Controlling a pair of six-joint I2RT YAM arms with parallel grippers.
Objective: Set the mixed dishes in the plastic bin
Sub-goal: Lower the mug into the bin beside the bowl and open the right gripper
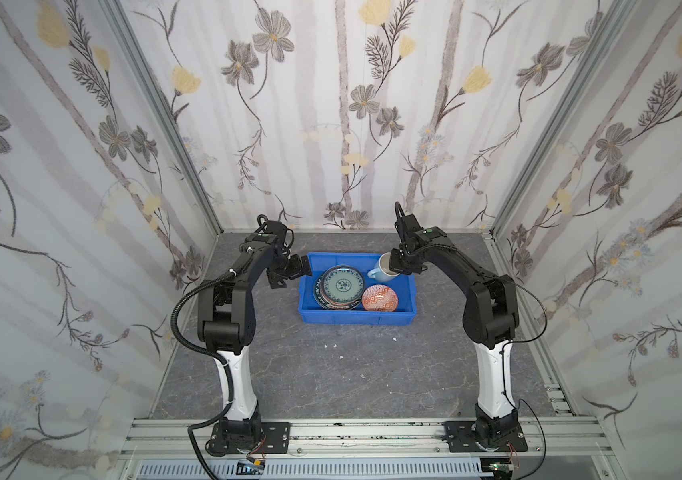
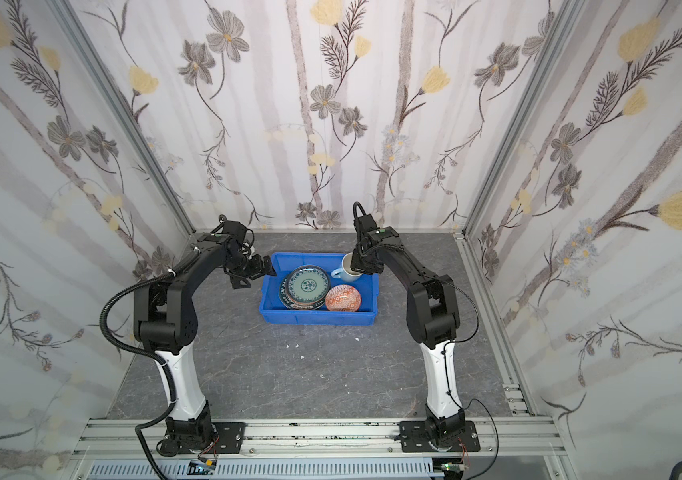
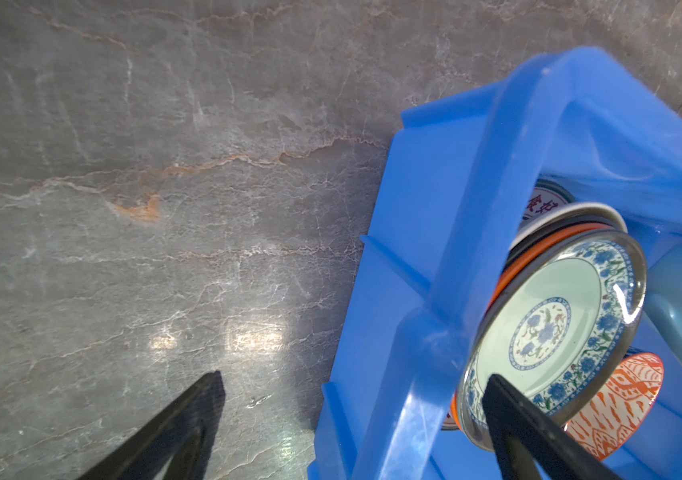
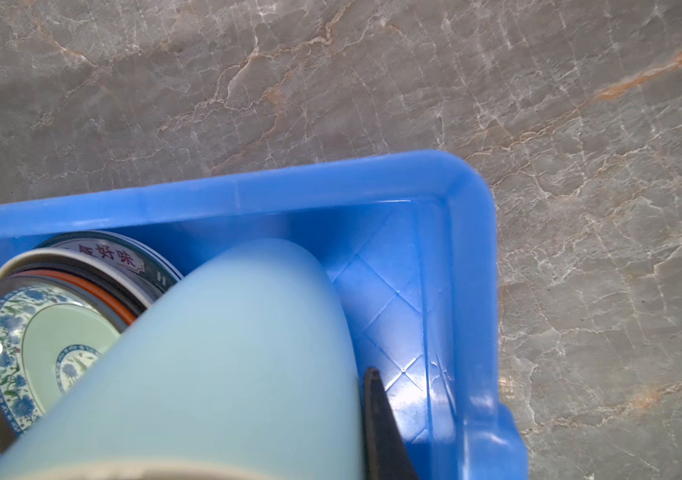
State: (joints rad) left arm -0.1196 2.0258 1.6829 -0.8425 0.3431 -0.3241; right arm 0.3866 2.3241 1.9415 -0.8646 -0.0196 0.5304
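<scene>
The blue plastic bin (image 1: 356,319) (image 2: 317,319) stands mid-table. Inside it lies a stack of plates (image 1: 341,286) (image 2: 307,286) with the teal patterned one on top, and an orange-patterned bowl (image 1: 380,298) (image 2: 342,298) beside it. My right gripper (image 1: 399,266) (image 2: 362,266) is shut on the wall of the pale blue mug (image 1: 383,268) (image 4: 227,353), holding it over the bin's back right part; one finger (image 4: 376,415) shows outside the mug. My left gripper (image 1: 295,270) (image 3: 354,376) is open and straddles the bin's left rim (image 3: 468,208), holding nothing, with one finger in front of the plates (image 3: 555,316).
A grey marble-look tabletop (image 1: 331,386) surrounds the bin, with a few white crumbs (image 1: 331,345) in front of it. Floral walls close in the back and both sides. An aluminium rail (image 1: 372,434) with both arm bases runs along the front.
</scene>
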